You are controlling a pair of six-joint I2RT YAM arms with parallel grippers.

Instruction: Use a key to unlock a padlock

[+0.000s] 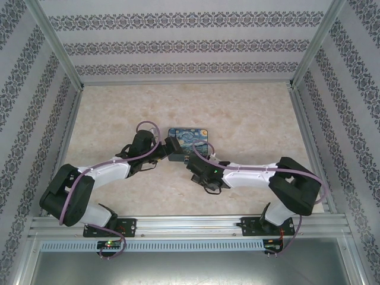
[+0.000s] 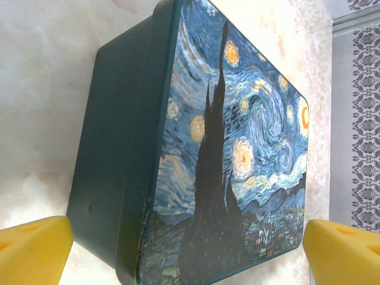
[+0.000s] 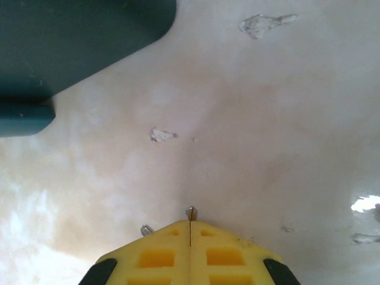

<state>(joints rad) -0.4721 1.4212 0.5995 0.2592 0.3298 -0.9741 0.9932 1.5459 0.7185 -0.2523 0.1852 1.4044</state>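
Landmark: rectangular dark-teal box [image 1: 188, 142] with a Starry Night print on its lid, lying flat on the marbled beige table [image 1: 255, 113].

Left gripper [image 1: 171, 147]: positioned at the box's left near corner. In the left wrist view its yellow foam fingers [image 2: 32, 249] are spread wide, one to each side of the box's printed lid [image 2: 237, 154], gripping nothing. Whether they touch the box cannot be determined.

Right gripper [image 1: 193, 168]: positioned just beside the box's near edge, low over the table. In the right wrist view its yellow fingers [image 3: 160, 256] are pressed together, pad against pad. A thin silvery metal tip, taken as the key [image 3: 190, 212], protrudes from the seam between them, pinched there. It points across bare table, with the box's dark side wall [image 3: 71, 41] ahead and to one side, and is clear of the box. A second small metal sliver [image 3: 146, 230] shows beside the fingertips; its identity cannot be determined.
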